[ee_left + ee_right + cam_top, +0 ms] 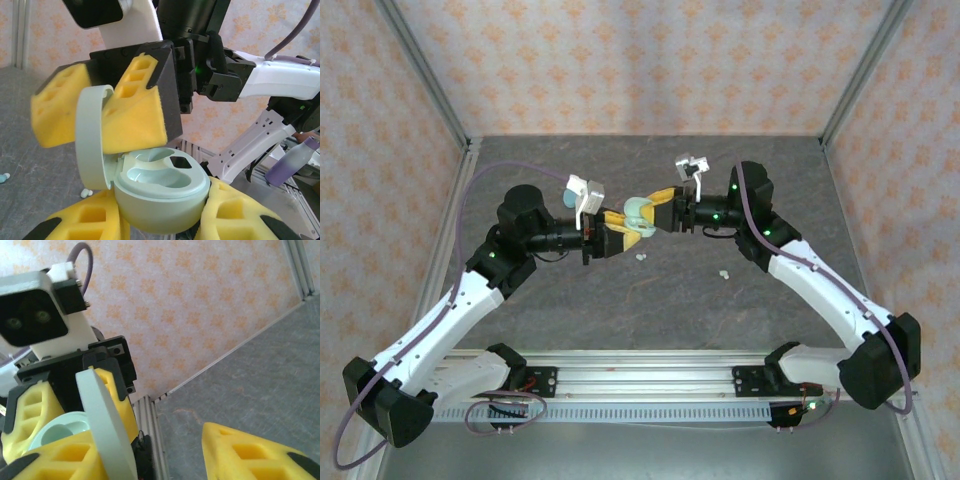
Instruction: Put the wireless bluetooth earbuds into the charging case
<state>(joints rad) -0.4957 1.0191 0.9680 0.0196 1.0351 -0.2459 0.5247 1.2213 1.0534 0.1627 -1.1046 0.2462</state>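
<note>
Two robot arms are holding an open mint charging case in mid-air between them.

The left gripper [160, 222] is clamping its yellow pads on the charging case [165, 197] base, probably to steady the empty sockets facing up. The right gripper [167, 460], fingers apart, is straddling the case's raised lid [92, 135], seemingly to keep it open. Two earbuds [641, 256] [723, 272] are lying on the table [620, 310] below the case, none seated yet.
</note>
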